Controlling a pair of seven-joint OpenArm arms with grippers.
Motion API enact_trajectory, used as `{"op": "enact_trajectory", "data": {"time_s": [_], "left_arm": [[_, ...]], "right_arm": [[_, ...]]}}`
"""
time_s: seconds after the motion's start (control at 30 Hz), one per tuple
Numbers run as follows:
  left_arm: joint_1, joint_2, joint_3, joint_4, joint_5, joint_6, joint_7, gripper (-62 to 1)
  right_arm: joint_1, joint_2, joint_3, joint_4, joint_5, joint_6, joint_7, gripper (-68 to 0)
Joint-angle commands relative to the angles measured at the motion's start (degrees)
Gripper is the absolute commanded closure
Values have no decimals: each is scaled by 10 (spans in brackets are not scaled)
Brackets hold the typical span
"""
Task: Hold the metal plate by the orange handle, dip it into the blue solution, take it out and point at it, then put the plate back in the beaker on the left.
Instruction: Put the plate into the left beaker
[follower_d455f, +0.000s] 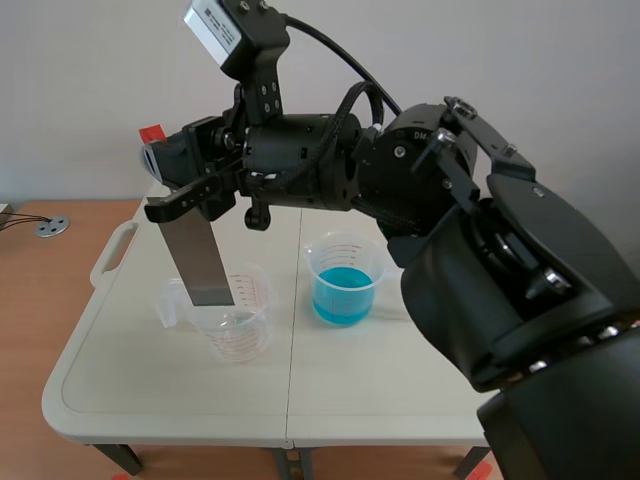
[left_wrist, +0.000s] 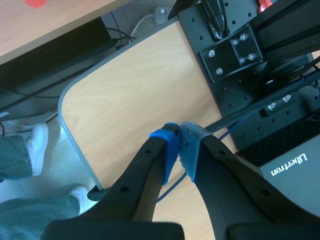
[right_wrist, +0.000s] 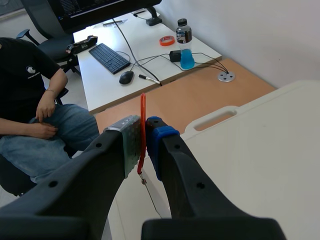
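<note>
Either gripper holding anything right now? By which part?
Right gripper is shut on the metal plate, pinching its orange handle. Left gripper is shut on nothing.

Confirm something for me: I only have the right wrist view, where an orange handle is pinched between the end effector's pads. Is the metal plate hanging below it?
Observer: Yes. In the scene view the metal plate hangs tilted from the right end effector, and its lower end overlaps the rim of the clear beaker.
Operator: Where is the blue solution?
Observer: The blue solution is in a second beaker beside the clear one, apart from the plate.
Operator: And the left arm?
Observer: The left end effector is shut on nothing, over a wooden desktop.
</note>
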Motion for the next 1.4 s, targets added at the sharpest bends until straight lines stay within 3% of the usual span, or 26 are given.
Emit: {"op": "enact_trajectory", "data": {"time_s": [0.0, 0.27, 0.6, 0.97, 1.23, 1.3, 1.37], "left_arm": [[-3, 1, -2, 5, -4, -4, -5, -27], [-3, 1, -2, 5, -4, -4, -6, -27], [-3, 1, -2, 5, -4, -4, -6, -27], [-3, 1, -2, 5, -4, -4, -6, -27], [-3, 1, -2, 5, -4, -4, -6, -28], [-3, 1, -2, 5, -4, -4, 1, -100], [-3, 1, -2, 5, -4, -4, 10, -329]], "right_arm": [[16, -5, -1, -5, 4, 7, 16, -13], [16, -5, -1, -63, -24, 7, 56, -13], [16, -5, -1, -128, -25, 7, 79, -13], [16, -5, -1, -142, -25, 7, 89, -17], [17, -5, 1, -142, -26, 7, 89, -188], [17, -4, 5, -142, -26, 7, 89, -233], [18, -3, 11, -142, -25, 7, 90, -277]]}}
